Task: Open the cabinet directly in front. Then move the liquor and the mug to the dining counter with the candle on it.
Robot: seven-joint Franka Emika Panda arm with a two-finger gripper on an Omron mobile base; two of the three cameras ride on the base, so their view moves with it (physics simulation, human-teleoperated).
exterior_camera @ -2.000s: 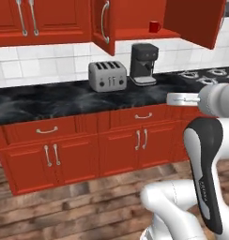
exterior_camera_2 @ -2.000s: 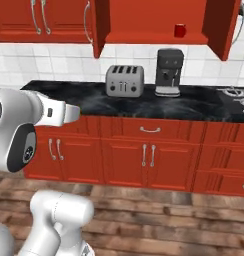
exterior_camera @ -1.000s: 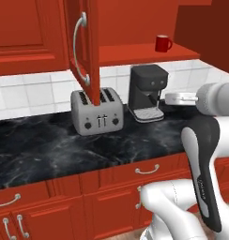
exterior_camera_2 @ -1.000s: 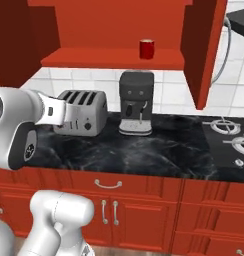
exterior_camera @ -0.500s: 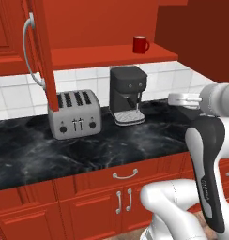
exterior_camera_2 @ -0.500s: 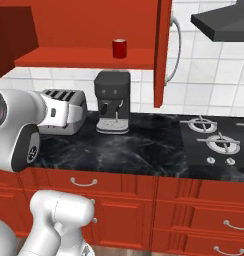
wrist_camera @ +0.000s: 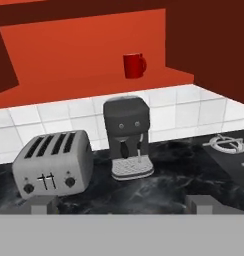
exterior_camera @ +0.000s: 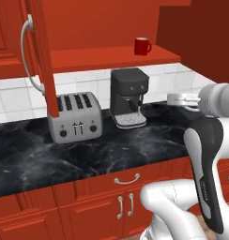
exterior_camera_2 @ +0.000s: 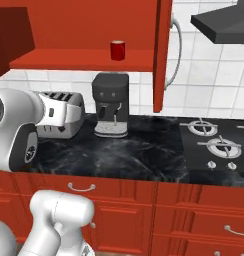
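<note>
the mug [wrist_camera: 134, 65] sits high above and beyond the spread, empty fingers [wrist_camera: 44, 204] (liquor unseen); raise the gripper [wrist_camera: 121, 206] to shelf level, clearing the coffee machine [wrist_camera: 127, 137].

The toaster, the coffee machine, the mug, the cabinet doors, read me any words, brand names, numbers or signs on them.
None: no readable text in any view.
The toaster shows only small dark marks between its knobs, too small to read.
The coffee machine has two round buttons, no label.
The mug and the cabinet are plain red.
A small mark on the robot arm in the left base view is too blurred to read.
</note>
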